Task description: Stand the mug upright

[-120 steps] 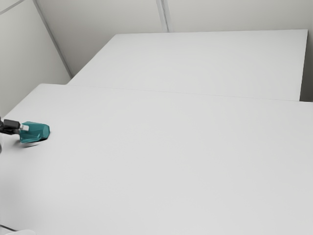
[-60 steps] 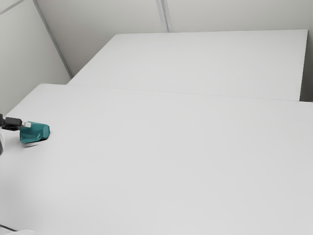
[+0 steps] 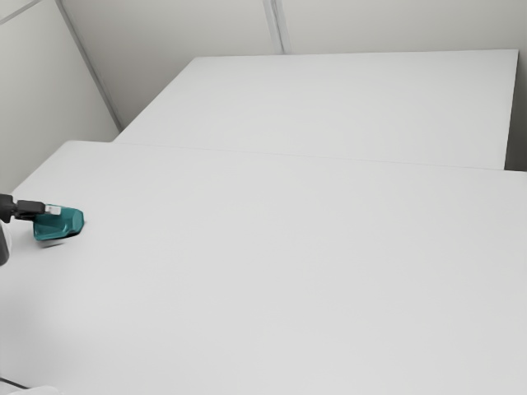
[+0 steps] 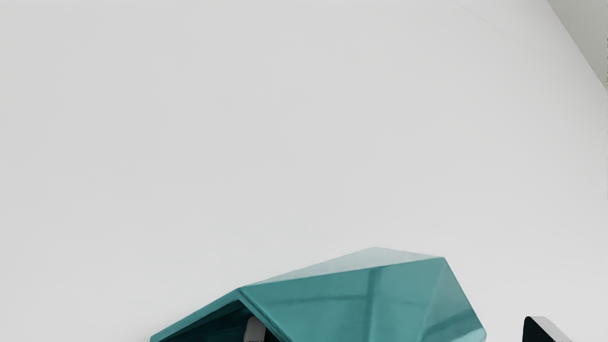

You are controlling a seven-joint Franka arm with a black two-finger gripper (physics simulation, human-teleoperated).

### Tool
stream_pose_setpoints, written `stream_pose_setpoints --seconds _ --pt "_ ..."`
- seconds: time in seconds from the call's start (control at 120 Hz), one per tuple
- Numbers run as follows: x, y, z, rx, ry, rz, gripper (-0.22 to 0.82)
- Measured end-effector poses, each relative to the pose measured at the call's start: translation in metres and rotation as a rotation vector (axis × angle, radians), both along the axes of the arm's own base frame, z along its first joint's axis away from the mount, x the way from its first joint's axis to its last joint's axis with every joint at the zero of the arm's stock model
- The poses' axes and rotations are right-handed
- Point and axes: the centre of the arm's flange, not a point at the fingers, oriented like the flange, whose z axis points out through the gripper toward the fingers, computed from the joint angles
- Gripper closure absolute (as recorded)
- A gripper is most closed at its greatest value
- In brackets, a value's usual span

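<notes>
Teal mug (image 3: 66,224), faceted, lying on its side on the white table (image 3: 288,271), near the exterior view's left edge. Not upright. Narrower closed end faces the exterior view's right; mouth end is toward the arm. Small dark shadow under the mug, on the table.

Black pincer (image 3: 54,211) comes in from the exterior view's left, pale tips over the mouth end of the mug. Contact: can't tell from there.

Wrist view: pincer is spread, fingers well apart. One finger (image 4: 255,327) sits at the mug's open mouth, its tip seen against the dark inside, behind the rim edge. Other finger (image 4: 546,327) is outside the mug, past its closed end, with a strip of table visible between it and the mug. So the mug is between the two fingers but not pinched. Whether the finger at the mouth touches the inner wall, can't tell. Mug surface is shiny, flat facets with darker bands across them, one facet much paler than the rest.

Rest: thin seam line across the white surface toward the back, pale wall panels (image 3: 165,49) behind, with grey strips (image 3: 275,25) along them. Bottom corner at the exterior view's left: a white rounded thing (image 3: 34,391), partly cut off, and a thin dark line (image 3: 12,383) beside it.
</notes>
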Motion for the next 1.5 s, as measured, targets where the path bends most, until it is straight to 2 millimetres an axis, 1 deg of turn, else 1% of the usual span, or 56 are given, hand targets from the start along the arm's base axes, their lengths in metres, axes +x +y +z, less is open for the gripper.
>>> stream_pose_setpoints --seconds 0.125,0.433,0.758,0.867,1.025,1.125,1.183,1.258,1.333,1.4,1.45,1.5 --pt "0.002 -0.002 0.0 -0.002 -0.013 -0.006 0.09" --pt "0.003 -0.004 -0.001 -0.006 -0.03 -0.013 0.33" --pt "0.006 -0.005 0.0 0.001 -0.04 -0.017 0.53" --pt "0.009 -0.007 0.002 0.002 -0.048 -0.021 0.6" --pt "0.02 -0.013 0.016 0.012 -0.076 -0.029 0.72" --pt "0.032 -0.021 0.03 0.015 -0.106 -0.045 0.74" --pt "0.04 -0.027 0.043 0.018 -0.129 -0.057 0.75" --pt "0.054 -0.04 0.064 0.03 -0.158 -0.081 0.75" --pt "0.075 -0.066 0.095 0.052 -0.19 -0.122 0.76" --pt "0.098 -0.107 0.124 0.079 -0.19 -0.186 0.77" --pt "0.112 -0.152 0.141 0.102 -0.165 -0.248 0.77" --pt "0.12 -0.197 0.156 0.135 -0.132 -0.31 0.77"
